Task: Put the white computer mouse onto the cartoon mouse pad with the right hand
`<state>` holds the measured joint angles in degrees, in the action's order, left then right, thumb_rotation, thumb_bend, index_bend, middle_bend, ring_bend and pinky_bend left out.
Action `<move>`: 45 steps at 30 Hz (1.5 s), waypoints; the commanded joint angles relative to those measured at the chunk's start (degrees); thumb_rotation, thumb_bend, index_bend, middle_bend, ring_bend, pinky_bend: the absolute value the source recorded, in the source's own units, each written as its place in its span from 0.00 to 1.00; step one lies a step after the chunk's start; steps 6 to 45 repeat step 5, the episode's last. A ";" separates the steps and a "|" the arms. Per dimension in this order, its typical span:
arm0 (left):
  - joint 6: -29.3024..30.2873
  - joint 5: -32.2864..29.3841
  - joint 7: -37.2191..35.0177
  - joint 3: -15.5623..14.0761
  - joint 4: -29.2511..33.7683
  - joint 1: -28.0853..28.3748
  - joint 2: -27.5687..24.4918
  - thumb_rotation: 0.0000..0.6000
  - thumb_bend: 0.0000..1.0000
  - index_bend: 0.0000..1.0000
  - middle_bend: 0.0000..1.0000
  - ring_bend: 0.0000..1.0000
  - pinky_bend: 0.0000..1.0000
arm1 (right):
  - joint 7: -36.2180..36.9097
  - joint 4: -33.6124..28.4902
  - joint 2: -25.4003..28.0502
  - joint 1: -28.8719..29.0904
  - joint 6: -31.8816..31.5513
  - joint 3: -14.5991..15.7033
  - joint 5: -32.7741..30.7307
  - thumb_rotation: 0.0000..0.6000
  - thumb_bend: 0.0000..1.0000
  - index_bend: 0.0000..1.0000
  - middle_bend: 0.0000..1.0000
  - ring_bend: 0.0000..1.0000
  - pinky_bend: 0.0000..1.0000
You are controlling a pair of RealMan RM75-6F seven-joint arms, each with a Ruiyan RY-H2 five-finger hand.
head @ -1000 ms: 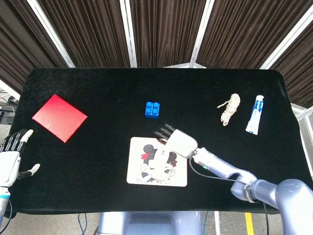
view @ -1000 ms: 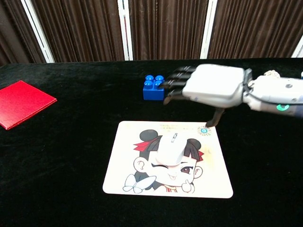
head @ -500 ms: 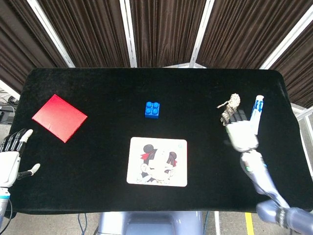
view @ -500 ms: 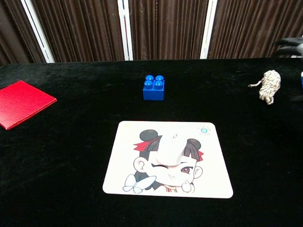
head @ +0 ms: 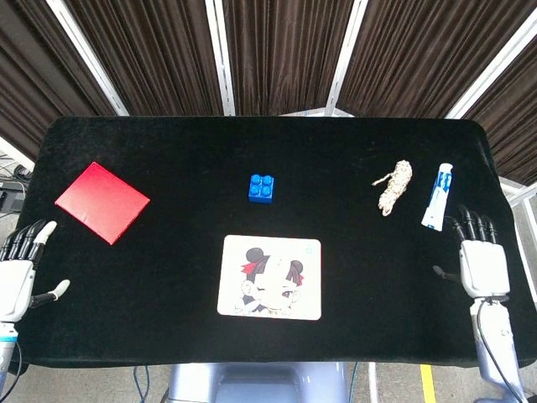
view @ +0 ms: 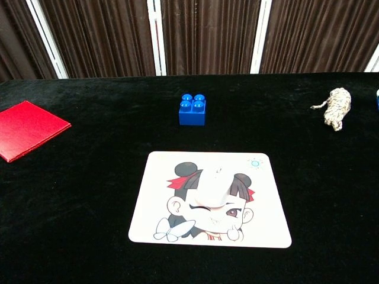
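White computer mouse (view: 212, 186) sits on the rectangular cartoon mouse pad (view: 260, 225); right hand (head: 482, 264) and left hand (head: 17, 277) both empty, fingers spread, at table edges.

We see two hands at the near corners of the head view, both absent from the chest view. The left hand (head: 15, 277) has a glossy white shell across its back, black fingers (head: 21, 242), and white caps on the thumb and one fingertip. The right hand (head: 482, 264) shows the same white back plate, dark slender fingers and a black thumb. Its wrist narrows into a smooth silver-grey forearm with a thin dark cable running along it.
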<state>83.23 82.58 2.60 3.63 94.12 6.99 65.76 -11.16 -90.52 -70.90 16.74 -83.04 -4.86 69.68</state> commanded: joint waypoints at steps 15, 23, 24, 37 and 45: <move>0.36 0.13 -0.52 -0.10 -0.17 -0.33 -0.23 1.00 0.22 0.00 0.00 0.00 0.00 | 0.68 0.95 -1.37 -1.09 -0.63 -0.71 0.81 1.00 0.03 0.15 0.00 0.00 0.00; 0.36 0.13 -0.52 -0.10 -0.17 -0.33 -0.23 1.00 0.22 0.00 0.00 0.00 0.00 | 0.68 0.95 -1.37 -1.09 -0.63 -0.71 0.81 1.00 0.03 0.15 0.00 0.00 0.00; 0.36 0.13 -0.52 -0.10 -0.17 -0.33 -0.23 1.00 0.22 0.00 0.00 0.00 0.00 | 0.68 0.95 -1.37 -1.09 -0.63 -0.71 0.81 1.00 0.03 0.15 0.00 0.00 0.00; 0.36 0.13 -0.52 -0.10 -0.17 -0.33 -0.23 1.00 0.22 0.00 0.00 0.00 0.00 | 0.68 0.95 -1.37 -1.09 -0.63 -0.71 0.81 1.00 0.03 0.15 0.00 0.00 0.00; 0.36 0.13 -0.52 -0.10 -0.17 -0.33 -0.23 1.00 0.22 0.00 0.00 0.00 0.00 | 0.68 0.95 -1.37 -1.09 -0.63 -0.71 0.81 1.00 0.03 0.15 0.00 0.00 0.00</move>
